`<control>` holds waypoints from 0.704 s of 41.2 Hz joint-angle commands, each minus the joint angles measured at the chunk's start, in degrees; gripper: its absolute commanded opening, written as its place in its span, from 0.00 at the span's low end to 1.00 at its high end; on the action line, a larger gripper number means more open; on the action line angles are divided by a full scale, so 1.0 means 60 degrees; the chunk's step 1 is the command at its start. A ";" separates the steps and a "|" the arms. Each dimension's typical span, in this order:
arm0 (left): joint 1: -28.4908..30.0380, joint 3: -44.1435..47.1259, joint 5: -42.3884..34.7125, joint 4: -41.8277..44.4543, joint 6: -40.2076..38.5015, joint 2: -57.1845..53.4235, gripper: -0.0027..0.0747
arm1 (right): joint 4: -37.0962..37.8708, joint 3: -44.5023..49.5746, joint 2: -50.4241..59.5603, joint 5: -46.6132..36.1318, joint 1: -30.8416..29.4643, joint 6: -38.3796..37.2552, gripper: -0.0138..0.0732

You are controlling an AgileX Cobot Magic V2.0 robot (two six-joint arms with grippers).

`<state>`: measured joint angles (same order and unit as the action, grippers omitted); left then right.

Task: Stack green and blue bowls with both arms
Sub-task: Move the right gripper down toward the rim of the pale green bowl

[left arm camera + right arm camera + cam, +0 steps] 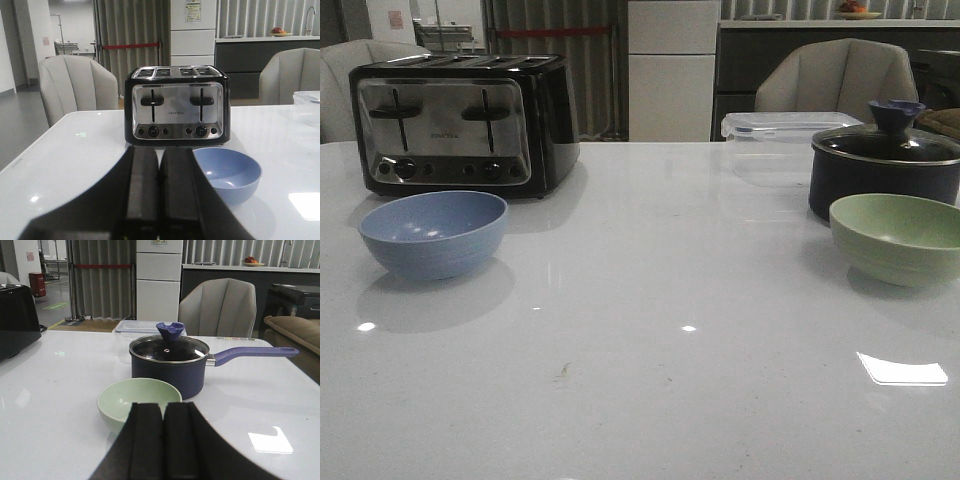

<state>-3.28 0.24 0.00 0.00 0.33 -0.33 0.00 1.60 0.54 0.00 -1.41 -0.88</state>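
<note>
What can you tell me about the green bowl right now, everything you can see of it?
The green bowl is a plain round bowl, pale sage with a matte finish, standing upright and empty on the white table. It sits at the front view's right side, just in front of the dark navy pot; whether they touch is unclear. Nothing grips it: the right gripper, fingers slightly apart, is well back from it and higher up.

Left claw (pixel 159 200): fingers slightly apart, holding nothing.
Right claw (pixel 163 442): fingers slightly apart, holding nothing.
</note>
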 commanded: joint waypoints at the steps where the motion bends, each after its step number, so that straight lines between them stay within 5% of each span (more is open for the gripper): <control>1: -0.0054 0.0063 -0.0799 0.0000 -0.0055 -0.0145 0.16 | 0.0072 -0.0042 0.0185 -0.0805 -0.0034 0.0009 0.20; 29: -0.0054 0.0063 -0.1067 0.0000 -0.0055 -0.0145 0.16 | 0.0072 -0.0046 0.0185 -0.1027 -0.0034 0.0009 0.20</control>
<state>-3.28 0.24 -0.33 0.00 0.33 -0.33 0.00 1.60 0.54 0.00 -1.41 -0.88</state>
